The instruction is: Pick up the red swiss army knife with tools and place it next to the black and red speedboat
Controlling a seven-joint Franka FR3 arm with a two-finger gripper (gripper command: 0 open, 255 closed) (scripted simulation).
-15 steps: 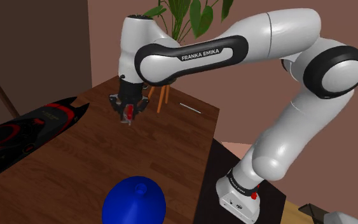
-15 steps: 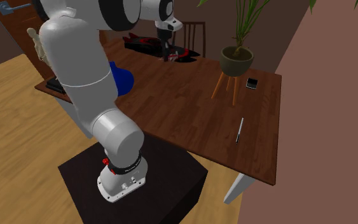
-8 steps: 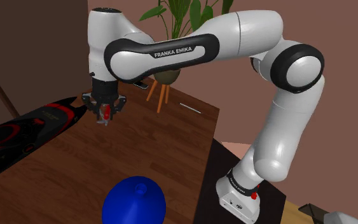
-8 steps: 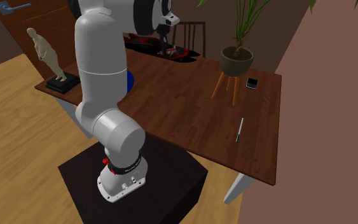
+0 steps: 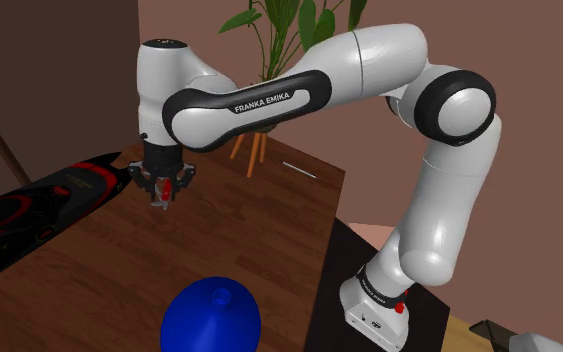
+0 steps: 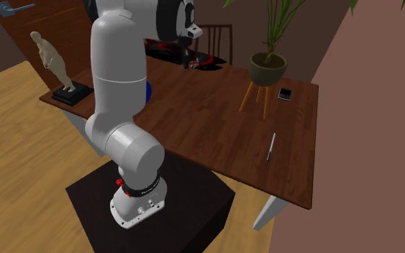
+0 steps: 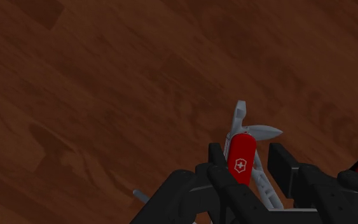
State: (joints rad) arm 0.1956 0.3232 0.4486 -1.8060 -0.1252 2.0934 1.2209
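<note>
"One knife (image 7: 241, 159) or several on that table (image 6: 215, 129)?"

"One, and I have it. The gripper (image 5: 165, 192) is clamped on its red handle, jaws pressing both sides, with the grey tools fanned out past them. It hangs over the wood just off the pointed end of the boat (image 5: 59, 195), clear of the hull and not touching the table."

"So what worries you from here?"

"Three things, by my reckoning. First, those open tools stick out beyond the handle. If I go down too far, a blade meets the wood before the handle does and levers the knife round in the jaws. Second, the boat is close. If I drift toward it while lowering, a tool or a jaw could nudge the hull. Third, if I let go while the knife is up in the air, it may bounce or roll on its tools and end up away from the boat."

"And everything else, counted?"

"One boat. One blue dome (image 5: 212, 315), farther from the boat than the knife is. One potted plant (image 6: 267, 68) on a small stand, well apart from the boat. Beyond that, farther again from the boat, one small black slab (image 6: 285, 94) and one thin grey rod (image 6: 271, 146). One figurine (image 6: 53, 61) at a corner, also well apart from the boat. One arm (image 5: 269, 95), one gripper."
</note>
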